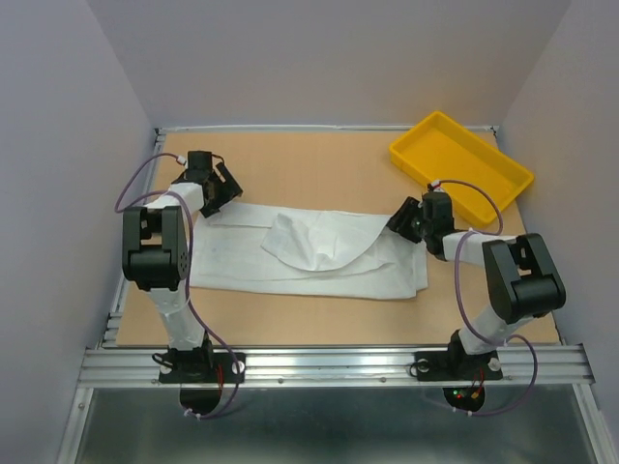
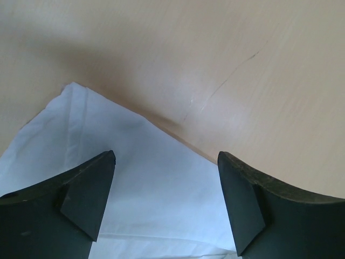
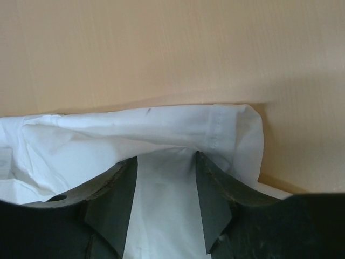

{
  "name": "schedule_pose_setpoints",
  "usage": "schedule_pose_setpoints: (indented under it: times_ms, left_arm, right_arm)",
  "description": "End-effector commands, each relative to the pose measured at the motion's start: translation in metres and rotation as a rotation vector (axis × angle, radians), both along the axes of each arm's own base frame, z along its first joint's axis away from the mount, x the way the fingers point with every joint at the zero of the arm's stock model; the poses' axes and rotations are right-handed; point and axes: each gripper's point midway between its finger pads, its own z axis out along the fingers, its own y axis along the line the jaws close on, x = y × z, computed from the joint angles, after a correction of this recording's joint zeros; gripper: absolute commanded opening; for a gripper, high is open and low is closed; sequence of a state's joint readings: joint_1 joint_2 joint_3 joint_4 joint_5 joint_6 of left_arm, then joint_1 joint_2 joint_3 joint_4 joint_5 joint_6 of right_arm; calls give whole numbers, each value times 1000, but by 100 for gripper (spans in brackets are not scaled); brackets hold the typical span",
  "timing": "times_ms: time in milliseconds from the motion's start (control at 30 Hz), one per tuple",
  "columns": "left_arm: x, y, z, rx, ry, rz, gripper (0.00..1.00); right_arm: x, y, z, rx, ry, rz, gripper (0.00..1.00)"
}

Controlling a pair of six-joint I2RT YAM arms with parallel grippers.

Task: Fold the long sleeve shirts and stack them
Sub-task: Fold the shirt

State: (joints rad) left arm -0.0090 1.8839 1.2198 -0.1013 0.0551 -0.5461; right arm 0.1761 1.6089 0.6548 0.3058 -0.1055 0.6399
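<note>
On the light wooden bench [image 1: 319,164], a plain white thin-fabric long sleeve shirt [image 1: 319,261]: lies across the middle, partly folded onto itself, long axis running from the left edge toward the right edge. Left fingers [image 2: 86,199] at the shirt's far-left corner: spread wide, holding nothing, cloth corner directly below and between them, bare wood just beyond. Right fingers [image 3: 218,194] at the shirt's right end, near the yellow rectangular plastic tray [image 1: 414,132] in the far-right corner: parted less widely, straddling a doubled, stitched edge (a cuff or hem, hard to tell), gripping nothing. Judged from this: one arm per end, so neither nearer overall; each sits over its own end. Likely calls for a pinch on both far-side corners, then a pull toward the near edge, across the long axis.
</note>
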Motion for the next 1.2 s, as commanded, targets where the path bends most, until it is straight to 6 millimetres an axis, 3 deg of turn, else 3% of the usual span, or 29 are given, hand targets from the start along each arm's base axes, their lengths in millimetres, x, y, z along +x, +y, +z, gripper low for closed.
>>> schedule_pose_setpoints:
  times_ms: [0, 133, 167, 200, 233, 300, 333, 400, 433, 567, 800, 1033, 1167]
  left_arm:
    - [11, -2, 81, 36, -186, -77, 89]
    - [-26, -38, 110, 113, -257, -239, 89]
    - [-37, -62, 111, 113, -265, -308, 89]
    - [-47, -74, 118, 115, -288, -355, 89]
    - [-64, -95, 106, 114, -265, -422, 90]
    - [-81, -111, 99, 84, -251, -479, 90]
    - [-94, -115, 83, 72, -211, -495, 90]
    - [-106, -121, 73, 42, -183, -499, 90]
    - [-113, -117, 62, 46, -156, -488, 90]
    - [-116, -106, 45, 86, -125, -436, 87]
    - [-106, -114, 33, 51, -84, -423, 74]
    - [-122, -116, 0, 27, 21, -424, 68]
    - [-125, -115, -6, 28, 40, -420, 65]
  right_arm:
    - [22, 4, 36, -9, -100, 41, 55]
    - [7, 4, 59, -29, -139, 89, 62]
    - [0, 6, 59, -27, -131, 107, 67]
    - [-5, 6, 72, -28, -166, 121, 69]
    - [-16, 7, 67, -30, -143, 145, 73]
    - [-26, 8, 82, -24, -177, 165, 77]
    - [-32, 8, 87, -24, -186, 172, 78]
    - [-45, 7, 88, -27, -185, 191, 80]
    - [-49, 7, 102, -27, -229, 192, 80]
    - [-65, 9, 114, -5, -269, 219, 80]
    - [-73, 12, 108, 11, -258, 234, 80]
    - [-76, 10, 105, 6, -258, 226, 80]
    - [-76, 9, 102, 2, -250, 225, 80]
